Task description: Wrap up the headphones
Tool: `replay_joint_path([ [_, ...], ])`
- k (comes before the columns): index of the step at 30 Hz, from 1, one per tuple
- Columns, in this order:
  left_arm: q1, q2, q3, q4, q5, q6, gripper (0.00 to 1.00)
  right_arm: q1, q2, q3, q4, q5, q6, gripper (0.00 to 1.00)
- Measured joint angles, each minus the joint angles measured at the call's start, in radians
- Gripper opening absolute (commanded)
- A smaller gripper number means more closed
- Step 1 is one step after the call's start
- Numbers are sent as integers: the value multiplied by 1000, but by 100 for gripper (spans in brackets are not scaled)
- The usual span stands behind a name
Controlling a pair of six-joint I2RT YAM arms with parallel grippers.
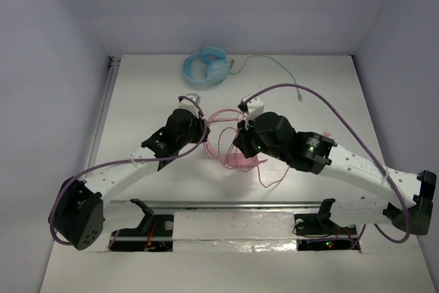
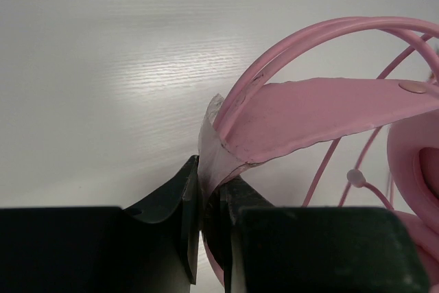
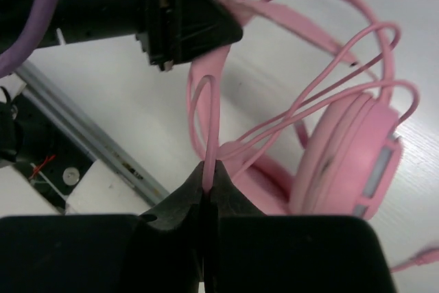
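Two grips: your left gripper (image 2: 212, 193) pinches the headband (image 2: 322, 114), right gripper (image 3: 208, 175) the cable (image 3: 218, 118); tug and that slack cable could slip.

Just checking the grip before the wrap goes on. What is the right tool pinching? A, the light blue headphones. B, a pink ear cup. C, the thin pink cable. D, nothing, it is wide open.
C: in the right wrist view the right tool is shut on a thin loop of the pink cable that rises straight out from between its tips.
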Motion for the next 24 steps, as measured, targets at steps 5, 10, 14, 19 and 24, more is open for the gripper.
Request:
replay_joint_path([
  [5, -7, -27, 0, -41, 79, 11, 0, -48, -15, 4, -18, 25, -41, 0],
  [10, -9, -62, 0, -86, 102, 24, 0, -62, -24, 26, -47, 88, -79, 0],
  [14, -9, -85, 0, -101, 140, 27, 0, -74, -24, 34, -50, 179, -104, 0],
  [19, -9, -111, 0, -115, 204, 35, 0, -99, -27, 29, -40, 277, -126, 0],
  [24, -2, -131, 0, -113, 265, 35, 0, -149, -58, -18, 26, 328, -113, 0],
])
